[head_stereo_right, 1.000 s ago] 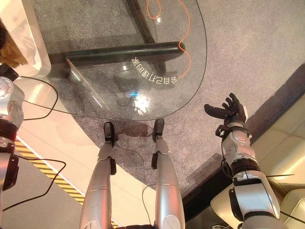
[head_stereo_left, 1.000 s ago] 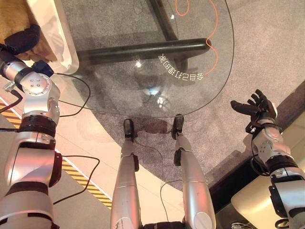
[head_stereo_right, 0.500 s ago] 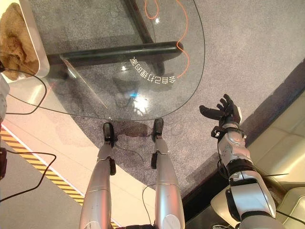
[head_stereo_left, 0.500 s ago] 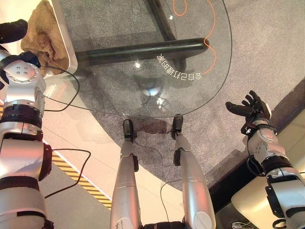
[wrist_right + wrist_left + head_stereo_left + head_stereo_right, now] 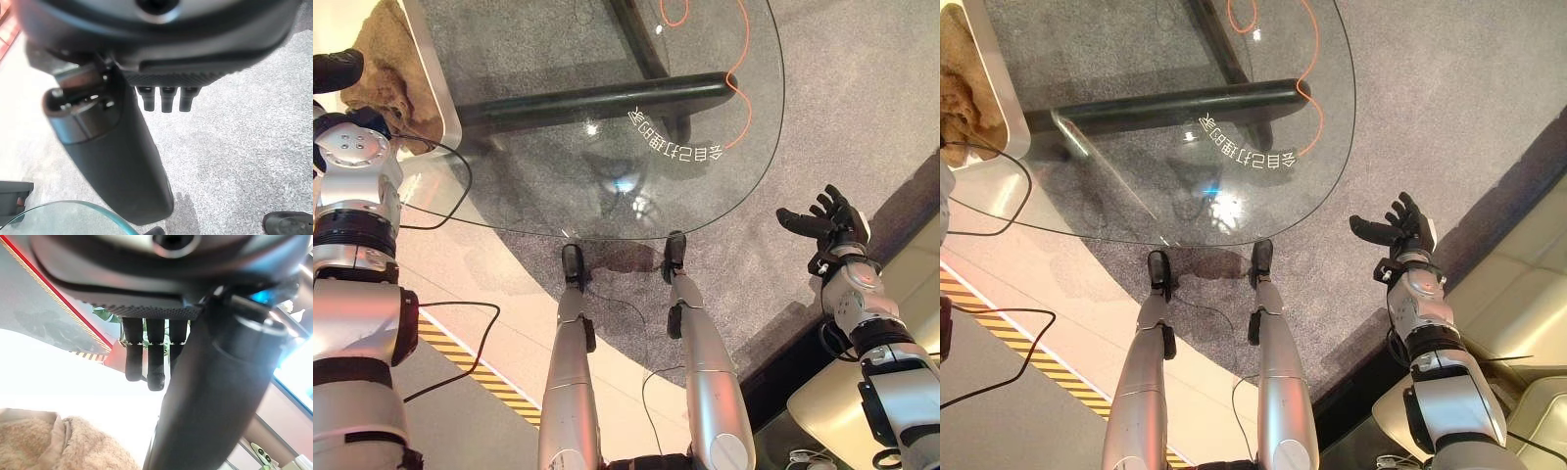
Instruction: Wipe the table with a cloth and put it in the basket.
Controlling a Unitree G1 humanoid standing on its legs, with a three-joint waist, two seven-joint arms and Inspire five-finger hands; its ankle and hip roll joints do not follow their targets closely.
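Note:
The brown cloth (image 5: pixel 396 54) lies bunched inside the white basket (image 5: pixel 438 83) at the far left end of the glass table (image 5: pixel 749 181). My left hand (image 5: pixel 335 69) hovers just left of the cloth, apart from it. In the left wrist view its fingers (image 5: pixel 146 360) are straight and hold nothing, with the cloth (image 5: pixel 63 445) below them. My right hand (image 5: pixel 827 220) is held open, fingers spread, over the grey carpet to the right of the table, also empty.
A black bar of the table's base (image 5: pixel 597 98) and an orange cable (image 5: pixel 741 78) show through the glass, which carries white lettering (image 5: pixel 674 147). Yellow-black floor tape (image 5: pixel 475 370) runs at lower left. Cream furniture (image 5: pixel 827 411) stands at lower right.
My left hand has drawn back to the left off the cloth, which now lies free in the basket. The camera has shifted slightly. The right hand has barely moved.

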